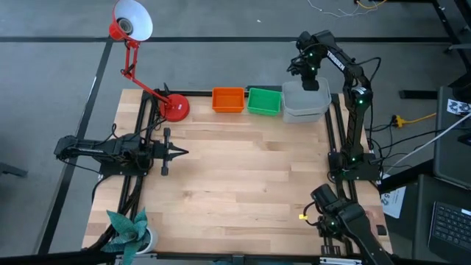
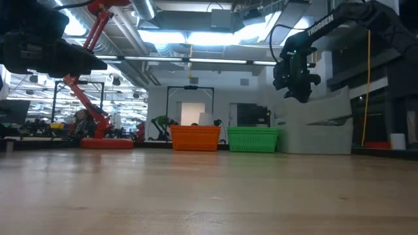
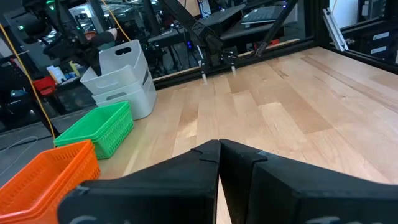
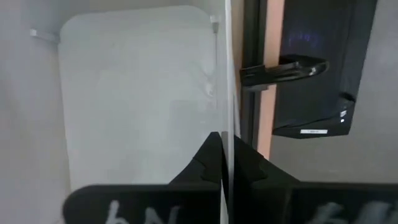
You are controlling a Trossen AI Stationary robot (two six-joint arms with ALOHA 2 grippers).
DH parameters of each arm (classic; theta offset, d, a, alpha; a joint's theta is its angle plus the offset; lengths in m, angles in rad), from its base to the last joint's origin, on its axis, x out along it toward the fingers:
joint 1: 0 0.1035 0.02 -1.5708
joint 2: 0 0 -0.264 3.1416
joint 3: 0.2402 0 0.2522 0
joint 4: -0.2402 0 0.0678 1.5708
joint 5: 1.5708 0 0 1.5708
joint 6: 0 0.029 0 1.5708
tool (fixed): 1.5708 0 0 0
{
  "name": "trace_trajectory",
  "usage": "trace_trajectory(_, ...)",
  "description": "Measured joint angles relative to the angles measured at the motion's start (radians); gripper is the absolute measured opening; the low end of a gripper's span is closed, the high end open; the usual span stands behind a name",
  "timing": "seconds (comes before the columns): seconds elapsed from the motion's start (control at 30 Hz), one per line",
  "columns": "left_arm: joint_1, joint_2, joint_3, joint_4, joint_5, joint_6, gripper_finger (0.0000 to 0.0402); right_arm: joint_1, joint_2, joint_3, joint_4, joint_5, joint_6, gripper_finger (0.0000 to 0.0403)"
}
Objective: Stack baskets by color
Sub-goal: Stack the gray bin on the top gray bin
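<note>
Along the table's far edge stand an orange basket [image 1: 228,100], a green basket [image 1: 263,101] and a stack of grey-white baskets [image 1: 305,104]. My right gripper [image 1: 313,82] is over the grey stack, pointing down, shut on the topmost grey-white basket [image 3: 121,57], which sits tilted above the others [image 3: 124,93]. My left gripper [image 1: 180,153] waits shut at the table's left side, level, with nothing in it. My right gripper pinches the thin side wall [image 4: 227,118] of the top grey-white basket at its rim, one finger inside the basket and one outside. The fingers come from above, pointing down. The basket hangs tilted [image 2: 326,111], its lower part down in the grey basket beneath.
A red desk lamp stands with its round base [image 1: 175,107] at the far left, next to the orange basket. A potted plant [image 1: 129,232] sits at the near left corner. The wooden table top [image 1: 250,184] lies open between the arms.
</note>
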Motion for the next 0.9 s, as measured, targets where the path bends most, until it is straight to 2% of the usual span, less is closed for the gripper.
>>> trace_trajectory(0.23, 0.0, 0.0, 0.0, 0.0, 0.0, 0.0, 0.0, 0.0, 0.0, -0.002, 0.053, -0.049, 0.0, 0.0)
trace_trajectory(0.6, 0.0, 0.0, 0.0, 0.0, 0.0, 0.0, 0.0, 0.0, 0.0, -0.002, 0.071, -0.056, 0.03, 0.0004)
trace_trajectory(0.9, 0.0, 0.0, 0.0, 0.0, 0.0, 0.0, 0.0, 0.0, 0.0, -0.002, 0.095, -0.08, 0.105, 0.0068)
